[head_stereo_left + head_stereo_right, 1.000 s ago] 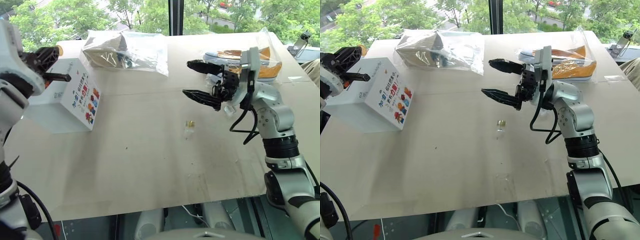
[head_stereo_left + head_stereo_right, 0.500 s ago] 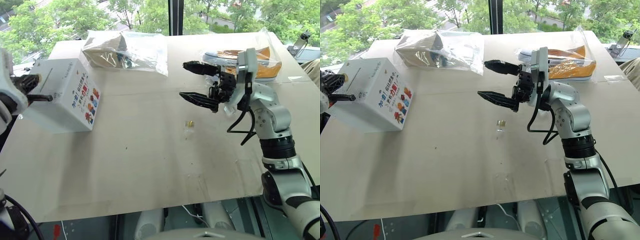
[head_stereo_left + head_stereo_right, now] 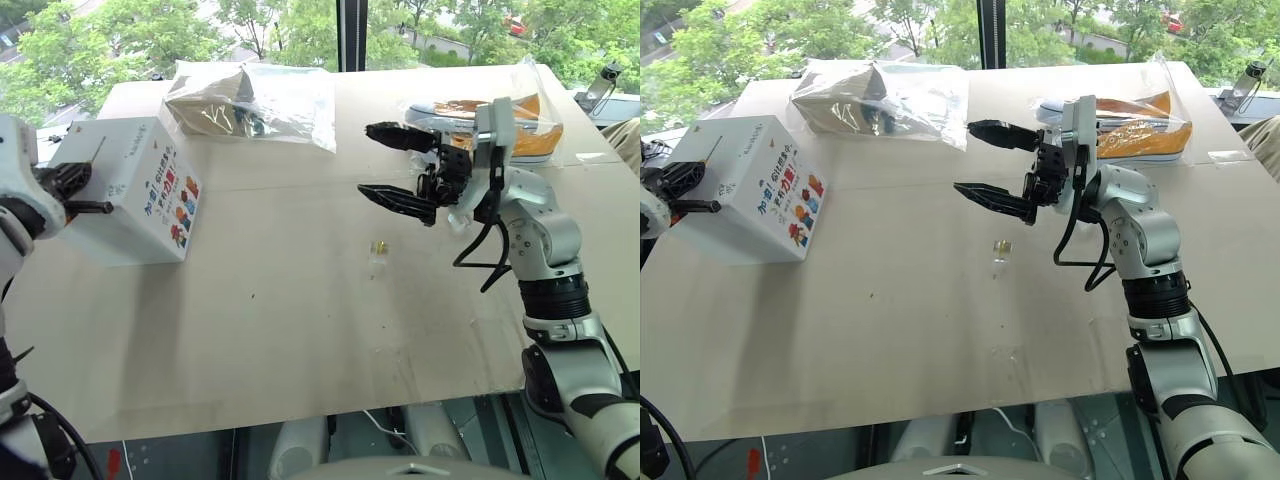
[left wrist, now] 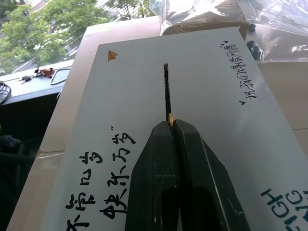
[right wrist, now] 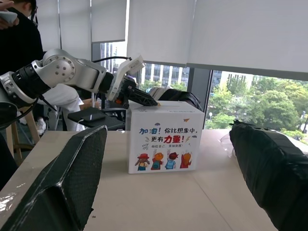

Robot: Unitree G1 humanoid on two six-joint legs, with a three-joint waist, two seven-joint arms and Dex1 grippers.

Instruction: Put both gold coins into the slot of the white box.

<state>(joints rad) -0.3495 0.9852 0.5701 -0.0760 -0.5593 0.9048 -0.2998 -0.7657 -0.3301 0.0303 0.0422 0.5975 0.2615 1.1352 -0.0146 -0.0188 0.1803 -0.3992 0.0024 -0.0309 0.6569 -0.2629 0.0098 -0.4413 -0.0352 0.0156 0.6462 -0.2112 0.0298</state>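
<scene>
The white box (image 3: 130,190) stands at the table's left, its red-and-blue printed side facing the middle. My left gripper (image 3: 100,207) is above the box's top, shut on a gold coin (image 4: 170,117) held edge-on between its fingertips. In the left wrist view the coin lines up with the near end of the dark slot (image 4: 166,91) in the box's top. The other gold coin (image 3: 379,245) lies on the table near the middle. My right gripper (image 3: 368,158) hangs above and just behind that coin, open and empty, pointing towards the box.
Two clear plastic bags lie at the back, one centre-left (image 3: 250,100) with a brown cardboard thing and one right (image 3: 520,120) with shoes. A small clear plastic piece (image 3: 375,262) lies beside the table coin. A person (image 5: 14,29) stands beyond my left arm.
My left gripper has moved left and down, to the slot in the box's top, still shut on the coin. The right arm has kept still.
</scene>
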